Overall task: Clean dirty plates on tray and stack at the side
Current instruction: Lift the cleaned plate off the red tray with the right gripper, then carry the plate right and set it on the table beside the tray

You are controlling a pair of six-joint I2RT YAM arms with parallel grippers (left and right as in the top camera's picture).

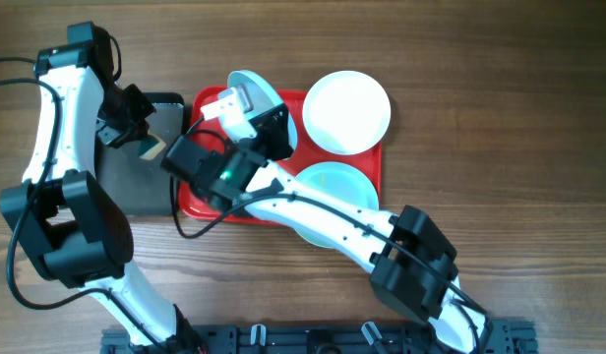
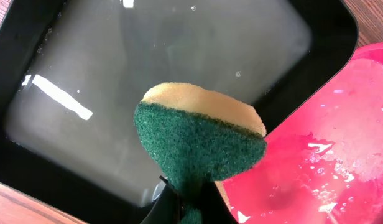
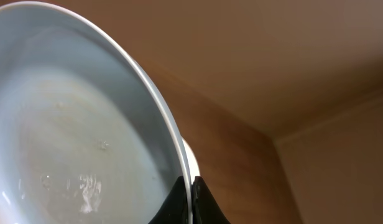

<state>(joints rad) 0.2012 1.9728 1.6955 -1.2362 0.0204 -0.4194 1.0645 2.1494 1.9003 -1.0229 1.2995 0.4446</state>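
Brown wood-grain tabletop (image 1: 500, 59) fills the overhead view, with both arm bases at its near edge. Toward the far edge, about midway along it, lies the large red rectangular plastic tray (image 1: 200, 206), and a smaller black rectangular tray (image 1: 136, 187) sits touching or just beside its left side. The left wrist view shows water lying in the black tray and droplets on the red one.

The right gripper (image 1: 256, 123) hangs over the far-left part of the red tray, its fingers pinched on the rim of a pale blue round plate (image 1: 252, 84), which it holds tilted steeply on edge. In the right wrist view that plate's (image 3: 67, 124) inner face looks wet and smeared.

A white round plate (image 1: 347, 111) rests at the tray's far-right corner, overlapping the rim. A pale turquoise round plate (image 1: 333, 182) lies in the near-right part, its near side hidden under the right arm.

The left gripper (image 1: 141, 133) is above the black tray's right side, clamped on a sponge (image 2: 198, 143) with yellow foam and a green scouring face, hanging over the water near the red tray's edge.
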